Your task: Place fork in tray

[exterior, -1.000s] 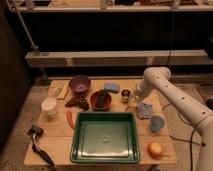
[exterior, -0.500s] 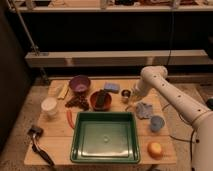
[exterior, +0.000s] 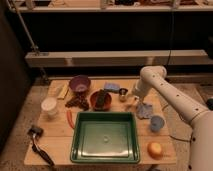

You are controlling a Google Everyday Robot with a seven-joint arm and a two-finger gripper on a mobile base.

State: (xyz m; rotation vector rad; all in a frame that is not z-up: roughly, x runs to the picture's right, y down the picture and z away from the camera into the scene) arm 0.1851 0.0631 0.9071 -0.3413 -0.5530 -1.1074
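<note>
The green tray (exterior: 76,148) sits at the front middle of the wooden table, with nothing in it. My gripper (exterior: 134,102) reaches down from the right to the table just behind the tray's right rear corner, next to a small metal cup (exterior: 123,94). A thin pale utensil, apparently the fork (exterior: 130,106), lies right at the gripper's tip. I cannot tell whether the gripper holds it or only touches it.
A blue-grey cloth (exterior: 145,110), a blue cup (exterior: 156,123) and a yellow fruit (exterior: 155,149) lie right of the tray. Behind it are a red-brown bowl (exterior: 100,100), purple bowl (exterior: 80,83) and blue sponge (exterior: 112,87). Left: white cup (exterior: 49,106), red-orange stick (exterior: 69,118), black-handled tool (exterior: 42,150).
My gripper has moved slightly left and down toward the table beside the metal cup. The cup has also moved slightly left and back.
</note>
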